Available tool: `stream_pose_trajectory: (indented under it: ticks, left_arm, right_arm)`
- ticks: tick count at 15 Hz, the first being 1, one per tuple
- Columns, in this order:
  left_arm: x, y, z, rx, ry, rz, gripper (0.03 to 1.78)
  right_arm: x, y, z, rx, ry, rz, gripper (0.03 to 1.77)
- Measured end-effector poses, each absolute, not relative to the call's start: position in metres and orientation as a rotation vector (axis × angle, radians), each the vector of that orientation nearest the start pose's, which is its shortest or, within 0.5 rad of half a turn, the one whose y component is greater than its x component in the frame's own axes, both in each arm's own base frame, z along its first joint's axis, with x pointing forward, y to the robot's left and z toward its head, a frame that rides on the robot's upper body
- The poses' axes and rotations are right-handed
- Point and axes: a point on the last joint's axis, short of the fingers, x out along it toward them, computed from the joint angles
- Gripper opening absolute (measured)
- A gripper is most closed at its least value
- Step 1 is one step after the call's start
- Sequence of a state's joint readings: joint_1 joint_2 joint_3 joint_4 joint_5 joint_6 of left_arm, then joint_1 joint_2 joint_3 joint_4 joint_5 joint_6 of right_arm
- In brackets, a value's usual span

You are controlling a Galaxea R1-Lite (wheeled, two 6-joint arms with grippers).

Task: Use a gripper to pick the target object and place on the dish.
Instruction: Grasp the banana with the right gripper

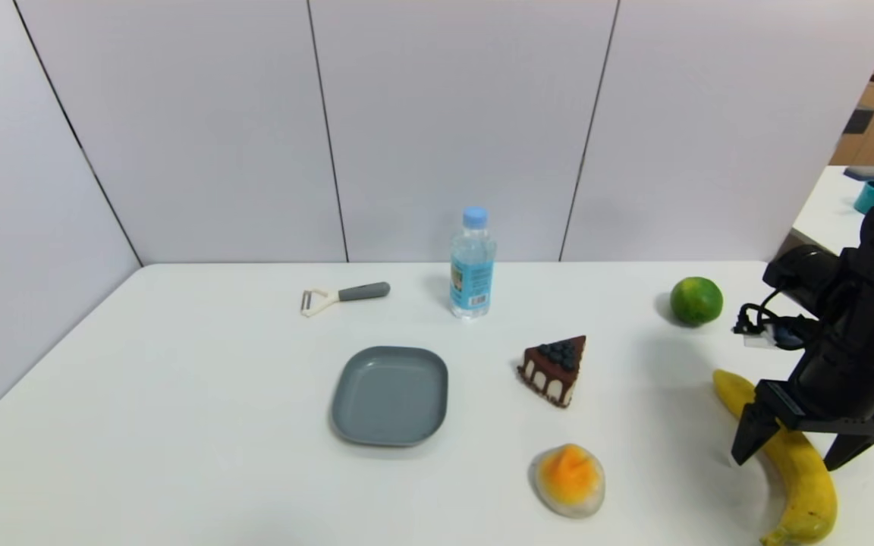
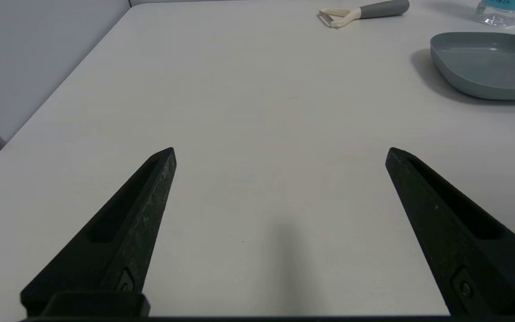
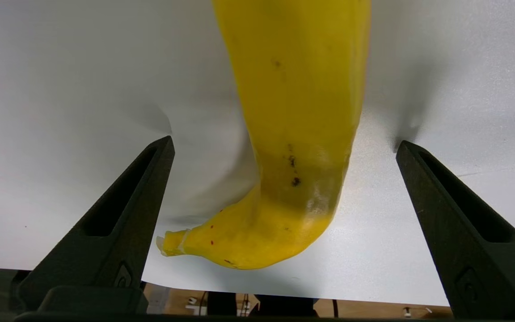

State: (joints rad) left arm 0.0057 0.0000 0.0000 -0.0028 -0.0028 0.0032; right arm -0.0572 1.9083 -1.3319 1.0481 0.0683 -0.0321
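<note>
Banana [image 1: 801,462] near tabletop's front right corner, straddled by spread right gripper [image 1: 793,453], poised to pinch; dish [image 1: 390,394] mid-table.

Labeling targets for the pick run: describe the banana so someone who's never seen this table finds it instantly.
On the white table, go to the near right corner, below the green lime. The banana lies there under the right gripper, whose open jaws straddle it. It is the only long, curved yellow item, the longest thing in view.
</note>
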Motion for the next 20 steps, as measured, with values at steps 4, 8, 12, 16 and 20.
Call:
stream_pose_trajectory:
  ticks: [4, 8, 12, 16, 20]
  left_arm:
    - [-0.023, 0.000, 0.076, 0.003, -0.003, 0.003, 1.69]
    - [-0.023, 0.000, 0.076, 0.003, -0.003, 0.002, 1.69]
    - [-0.023, 0.000, 0.076, 0.003, -0.003, 0.003, 1.69]
    - [-0.023, 0.000, 0.076, 0.003, -0.003, 0.002, 1.69]
    - [-0.023, 0.000, 0.076, 0.003, -0.003, 0.003, 1.69]
  right_arm:
    - [0.282, -0.010, 0.147, 0.068, 1.623, 0.043, 1.71]
    - [0.284, -0.005, 0.142, 0.052, 1.601, 0.051, 1.71]
    - [0.284, -0.005, 0.139, 0.052, 1.605, 0.054, 1.71]
    - [0.290, -0.006, 0.137, 0.055, 1.564, 0.055, 1.29]
    - [0.290, -0.005, 0.136, 0.064, 1.569, 0.062, 0.84]
